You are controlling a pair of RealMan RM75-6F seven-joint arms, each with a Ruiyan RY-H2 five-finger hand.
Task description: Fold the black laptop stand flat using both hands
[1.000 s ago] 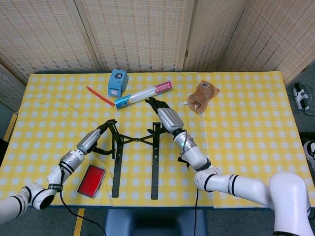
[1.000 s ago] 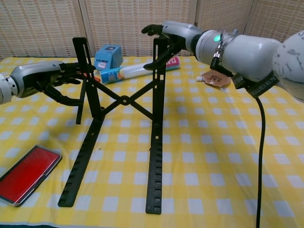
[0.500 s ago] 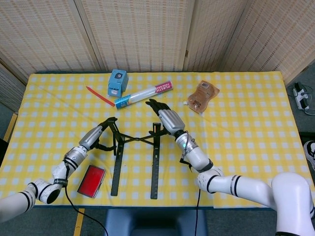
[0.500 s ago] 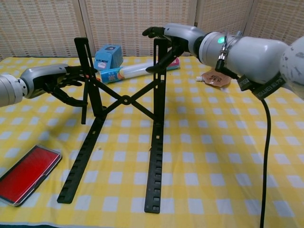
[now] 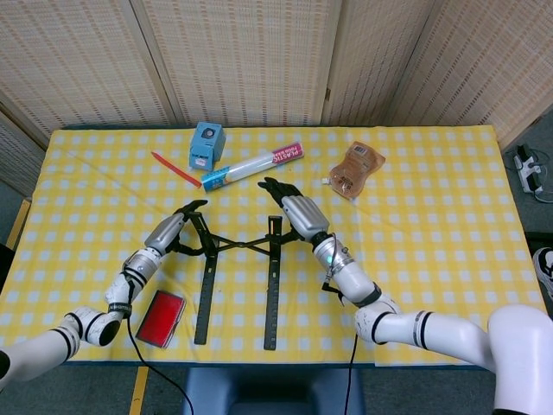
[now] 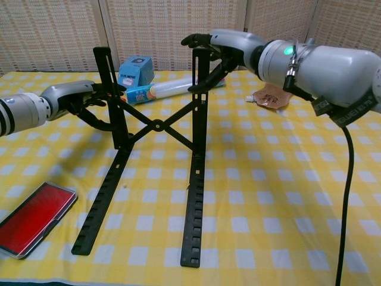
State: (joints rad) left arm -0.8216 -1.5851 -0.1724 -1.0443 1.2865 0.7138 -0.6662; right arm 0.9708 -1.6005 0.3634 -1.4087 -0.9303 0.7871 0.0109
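Chest view: the black laptop stand (image 6: 156, 126) stands unfolded on the counter (image 6: 286, 196) between both hands. The left hand (image 6: 76, 96) grips its left upright and the right hand (image 6: 223, 46) clasps the right upright's top, apparently braced to collapse it.

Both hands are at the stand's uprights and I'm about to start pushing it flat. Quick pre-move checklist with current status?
1. Left hand grips left upright of black laptop stand: ok.
2. Right hand grips top of right upright: ok, fingers wrap it.
3. Stand's base rails flat on table: ok.
4. Red ink pad apart from left rail: ok.
5. Plastic roll and blue box behind stand, apart: ok.
6. Hinge free to fold: cannot tell.
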